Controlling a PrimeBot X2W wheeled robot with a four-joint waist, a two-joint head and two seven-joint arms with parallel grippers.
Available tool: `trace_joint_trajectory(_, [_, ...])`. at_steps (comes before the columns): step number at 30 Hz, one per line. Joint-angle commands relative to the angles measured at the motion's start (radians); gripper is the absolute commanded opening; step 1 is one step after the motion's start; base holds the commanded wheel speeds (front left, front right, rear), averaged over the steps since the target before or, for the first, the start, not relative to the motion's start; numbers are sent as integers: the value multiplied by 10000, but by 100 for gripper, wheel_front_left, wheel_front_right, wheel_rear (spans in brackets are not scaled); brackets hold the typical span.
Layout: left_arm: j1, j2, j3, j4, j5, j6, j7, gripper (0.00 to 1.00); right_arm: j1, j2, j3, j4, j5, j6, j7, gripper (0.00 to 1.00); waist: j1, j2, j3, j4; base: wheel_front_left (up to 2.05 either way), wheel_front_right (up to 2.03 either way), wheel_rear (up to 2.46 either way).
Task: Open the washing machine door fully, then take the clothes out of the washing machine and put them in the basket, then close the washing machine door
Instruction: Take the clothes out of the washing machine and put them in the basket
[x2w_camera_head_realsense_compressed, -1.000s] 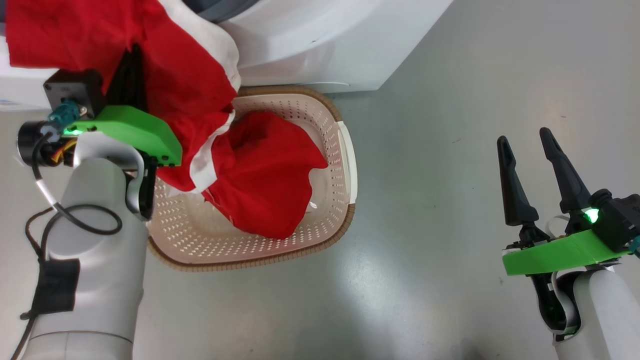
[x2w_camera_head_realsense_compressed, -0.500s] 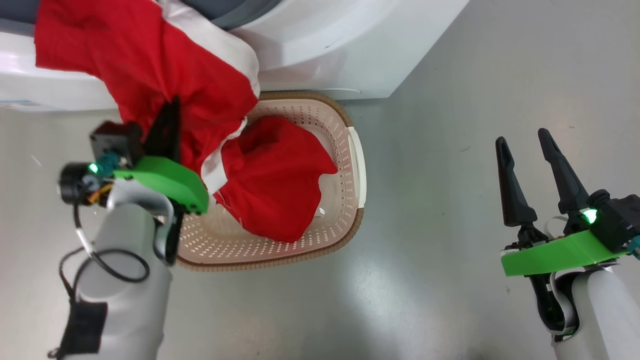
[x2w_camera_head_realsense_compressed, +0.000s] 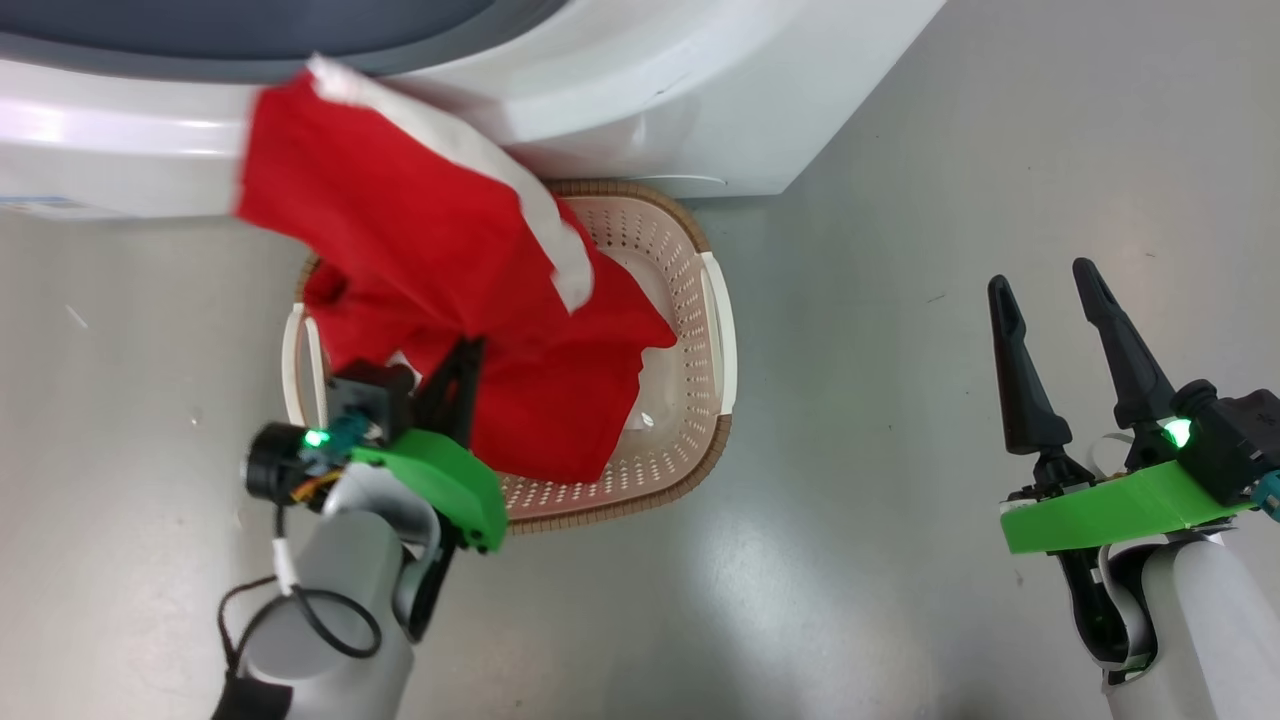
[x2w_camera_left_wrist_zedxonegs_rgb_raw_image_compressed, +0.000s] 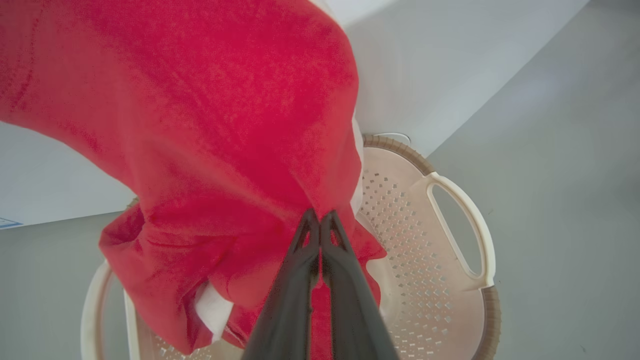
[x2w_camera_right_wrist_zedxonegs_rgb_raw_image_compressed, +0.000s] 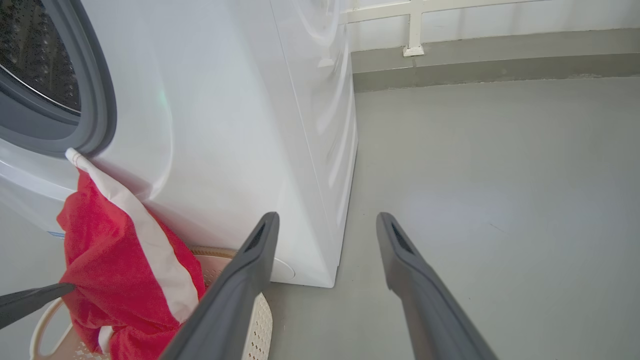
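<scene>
**Clothes** (x2w_camera_head_realsense_compressed: 420, 260): red fabric w/ white trim, draped over the basket (x2w_camera_head_realsense_compressed: 672, 430). Lower folds lie inside the basket. The upper, white-edged corner rises past the basket's far rim & rests against the front of the washing machine (x2w_camera_head_realsense_compressed: 650, 90), just under its grey gasket (x2w_camera_right_wrist_zedxonegs_rgb_raw_image_compressed: 102, 100). More red cloth is heaped in the basket's bottom; one garment or two, cannot tell.

**L gripper** (x2w_camera_left_wrist_zedxonegs_rgb_raw_image_compressed: 318, 216): above the basket's near-left part. Fingers pressed together, pinching a fold of the clothes, tips sunk in the cloth.

**Basket**: cream, perforated, brown woven-look rim, white handle (x2w_camera_left_wrist_zedxonegs_rgb_raw_image_compressed: 462, 225) on each short side. Stands on the grey floor (x2w_camera_head_realsense_compressed: 900, 520). Far rim touching or just beside the machine's base; cannot tell which.

**Washing machine**: white, directly behind the basket. In the R wrist view the perforated drum (x2w_camera_right_wrist_zedxonegs_rgb_raw_image_compressed: 35, 55) shows inside the gasket, up & left of the basket.

**R gripper** (x2w_camera_head_realsense_compressed: 1043, 278): well to the right of the basket, over bare floor. Fingers spread wide w/ nothing between them.
</scene>
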Motion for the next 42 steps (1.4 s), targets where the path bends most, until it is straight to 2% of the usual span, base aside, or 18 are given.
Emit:
trace_joint_trajectory(1, [362,292,-112,14,-140,-24,-49,0,62,-47,229,-201,62,48,-63,100,0,0,50,-12,0,0,0])
trace_joint_trajectory(17, [-85,291,-2615,1953,-1854,-146,-49,0,-107,-64,216,-262,53,48,-63,100,0,0,446,-146,0,0,0])
trace_joint_trajectory(22, [-315,291,-2838,1982,-2327,-16,-49,0,-139,-73,147,-289,32,48,-63,100,0,0,535,-92,0,0,0])
trace_joint_trajectory(23, [-355,291,-2862,1951,-2393,24,-49,5,-146,-75,138,-286,29,48,-63,100,0,0,536,-76,0,0,0])
trace_joint_trajectory(25, [-399,291,-2903,1919,-2491,98,-49,36,-162,-78,134,-275,21,48,-63,100,0,0,524,-47,0,0,0])
trace_joint_trajectory(26, [-422,291,-2900,1898,-2527,136,-49,43,-166,-78,136,-270,16,48,-63,100,0,0,511,-35,0,0,0])
trace_joint_trajectory(27, [-437,291,-2877,1862,-2557,172,-49,62,-169,-78,137,-264,14,48,-63,100,0,0,495,-25,0,0,0])
trace_joint_trajectory(28, [-437,291,-2854,1841,-2575,193,-49,85,-170,-78,139,-258,13,48,-63,100,0,0,473,-17,0,0,0])
trace_joint_trajectory(29, [-434,291,-2828,1823,-2579,213,-49,96,-168,-79,142,-251,14,48,-63,100,0,0,448,-9,0,0,0])
trace_joint_trajectory(30, [-428,291,-2782,1786,-2581,234,-49,100,-163,-81,144,-243,15,48,-63,100,0,0,419,0,0,0,0])
trace_joint_trajectory(37, [-147,291,-2293,1601,-2515,322,-49,100,-7,-89,142,-126,24,48,-63,100,0,0,-58,61,0,0,0])
trace_joint_trajectory(42, [314,291,-1467,1205,-2161,376,-49,100,224,-127,140,14,51,48,-63,100,0,0,-769,113,0,0,0])
